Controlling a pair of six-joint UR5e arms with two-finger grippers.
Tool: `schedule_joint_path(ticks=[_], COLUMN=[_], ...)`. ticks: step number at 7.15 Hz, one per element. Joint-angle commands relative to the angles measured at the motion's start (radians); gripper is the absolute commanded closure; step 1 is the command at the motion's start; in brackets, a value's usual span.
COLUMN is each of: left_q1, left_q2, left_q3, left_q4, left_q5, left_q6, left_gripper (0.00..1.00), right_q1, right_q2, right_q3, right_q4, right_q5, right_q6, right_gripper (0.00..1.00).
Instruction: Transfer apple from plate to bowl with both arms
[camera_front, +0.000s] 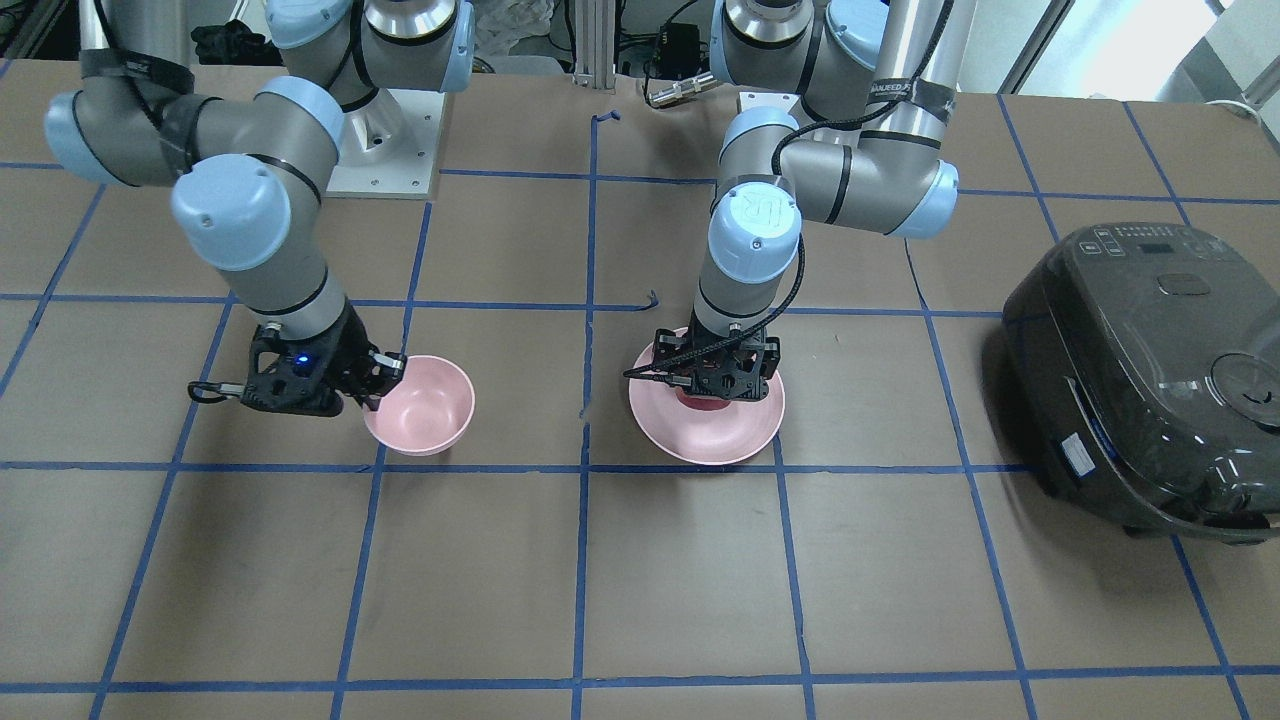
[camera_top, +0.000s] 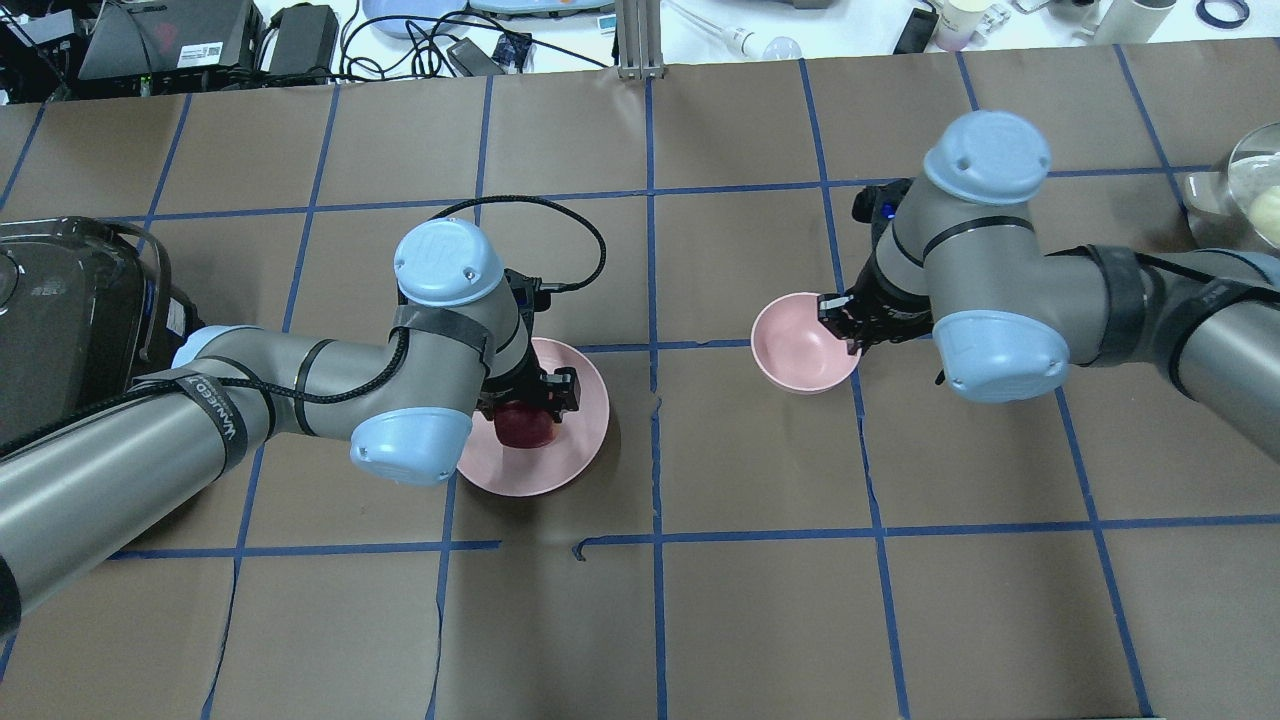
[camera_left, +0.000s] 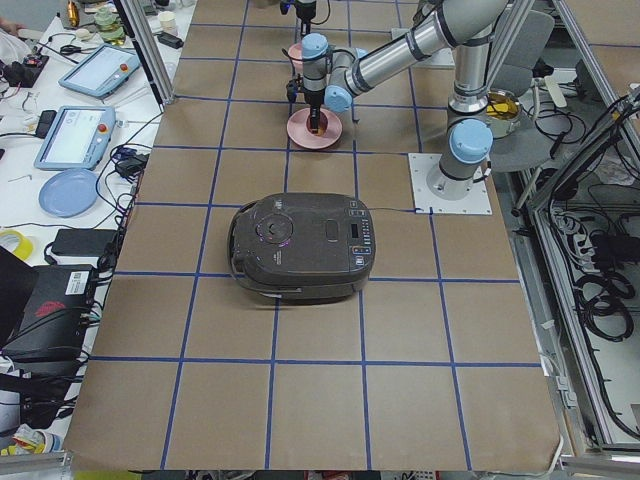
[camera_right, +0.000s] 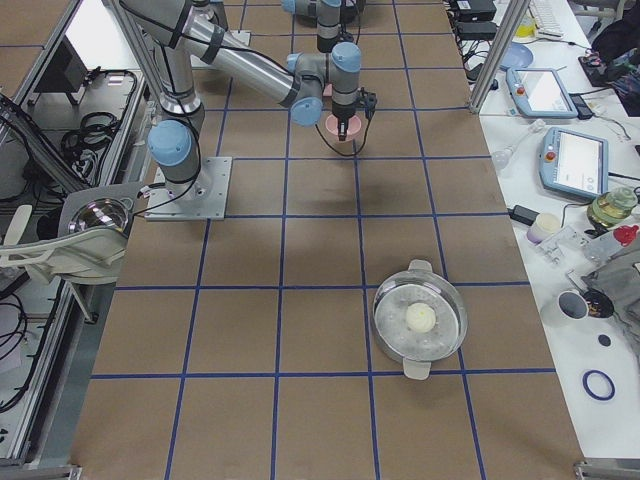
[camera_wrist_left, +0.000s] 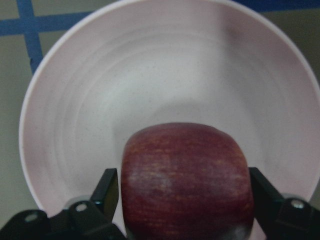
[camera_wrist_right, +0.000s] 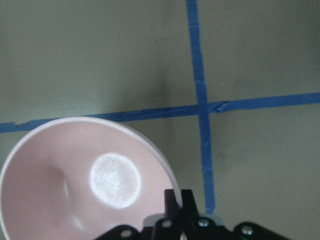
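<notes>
Closes on apple (camera_top: 525, 426) on plate (camera_top: 588, 400) with left tool (camera_wrist_left: 184, 200) | pinches bowl (camera_top: 797, 345) rim with right tool (camera_top: 838, 318) | locates bowl well apart from apple, toward robot's right.

Apple (camera_wrist_left: 185, 180) base past wrist view's lower edge

Left claw (camera_wrist_left: 184, 187) and right claw (camera_wrist_right: 180, 198) both reach down, only the right clamped.

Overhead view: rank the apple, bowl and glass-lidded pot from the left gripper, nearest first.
1. The apple, within the left gripper, over the plate.
2. The bowl, over on the right arm's side.
3. The glass-lidded pot, at the far right edge.
</notes>
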Motion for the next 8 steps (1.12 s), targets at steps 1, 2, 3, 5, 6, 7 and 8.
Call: schedule_joint_path(ticks=[1,2,3,5,6,7,8], left_q1=[0.001,0.001,0.001,-0.003,-0.004,-0.009,-0.027], left_q2=[0.009,0.024,0.038,0.057,0.055,0.049,0.041], left_q3=[-0.004,-0.009,-0.002,0.016,0.06,0.118,0.167], left_q4=[0.004,-0.005,-0.008,-0.036,-0.083,-0.135,-0.181], left_q5=[0.016,0.026,0.028,0.013,0.014,0.014,0.01], left_q6=[-0.008,-0.011,-0.01,-0.057,-0.081,-0.085,-0.111], left_gripper=[0.85,0.95,1.0,1.0,1.0,1.0,1.0], right_q1=[0.059,0.06,0.06,0.051,0.039,0.027,0.018], right_q2=[0.004,0.006,0.006,0.003,0.0,-0.003,-0.003], right_q3=[0.009,0.054,0.069,0.038,-0.039,-0.156,-0.295], right_q4=[0.017,-0.001,-0.008,-0.01,0.02,0.081,0.24], right_q5=[0.005,0.028,0.038,0.025,-0.006,-0.106,-0.116], right_q6=[0.038,0.032,0.015,0.012,0.004,0.001,0.001], right_gripper=[1.0,1.0,0.47,0.0,0.0,0.0,0.0])
